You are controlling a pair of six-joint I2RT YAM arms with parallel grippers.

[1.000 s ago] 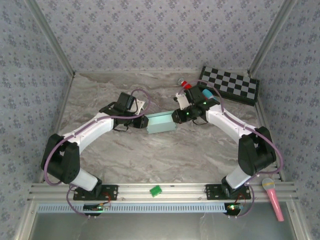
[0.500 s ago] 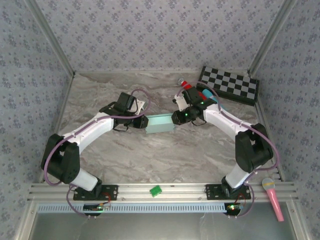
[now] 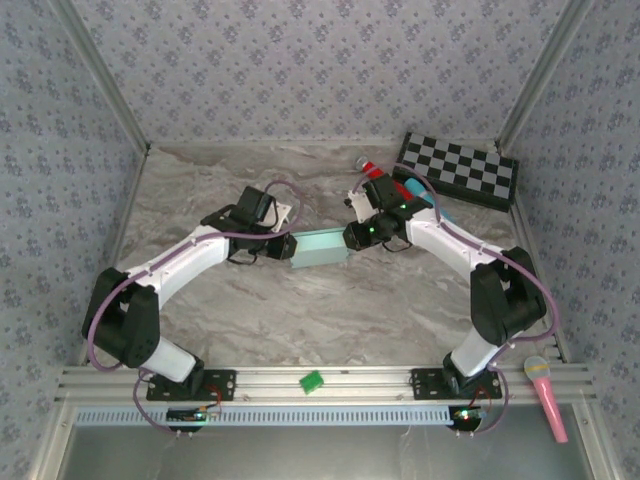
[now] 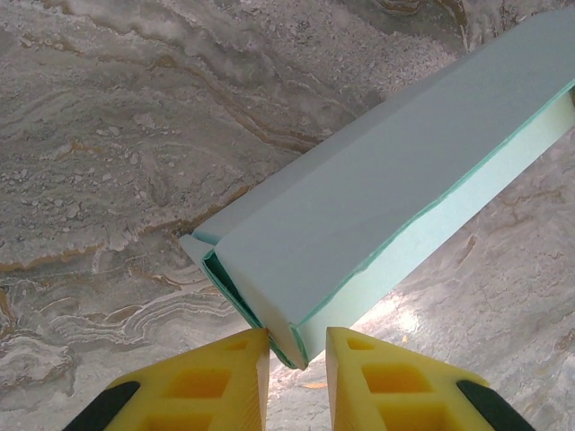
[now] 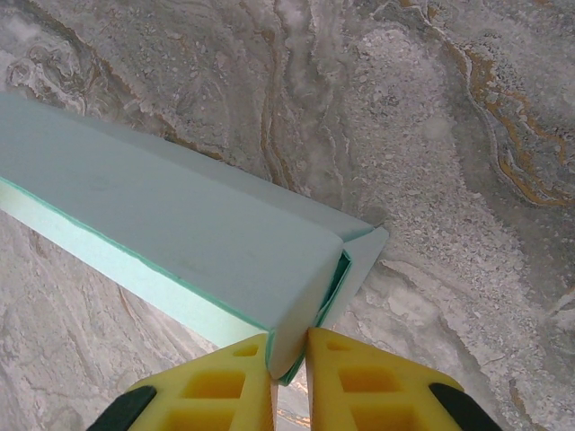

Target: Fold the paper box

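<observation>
The paper box (image 3: pixel 320 247) is a long pale blue box held above the marble table between both arms. My left gripper (image 3: pixel 287 244) is at its left end and my right gripper (image 3: pixel 350 236) at its right end. In the left wrist view the yellow fingers (image 4: pixel 229 377) straddle the near bottom corner of the box (image 4: pixel 386 206), and the left gripper (image 4: pixel 297 346) is shut on it, with the end flap partly tucked. In the right wrist view the right gripper (image 5: pixel 288 346) is shut tight on the rounded end corner of the box (image 5: pixel 162 215), whose end flap stands slightly ajar.
A checkered board (image 3: pixel 460 170) lies at the back right, with a red object (image 3: pixel 372 168) and a blue marker (image 3: pixel 412 188) just behind the right arm. A green piece (image 3: pixel 311 381) sits on the front rail and a pink microphone (image 3: pixel 545 395) at the front right.
The right arm has shifted slightly and its fingers have closed a little tighter. The box and the left arm have barely moved.
</observation>
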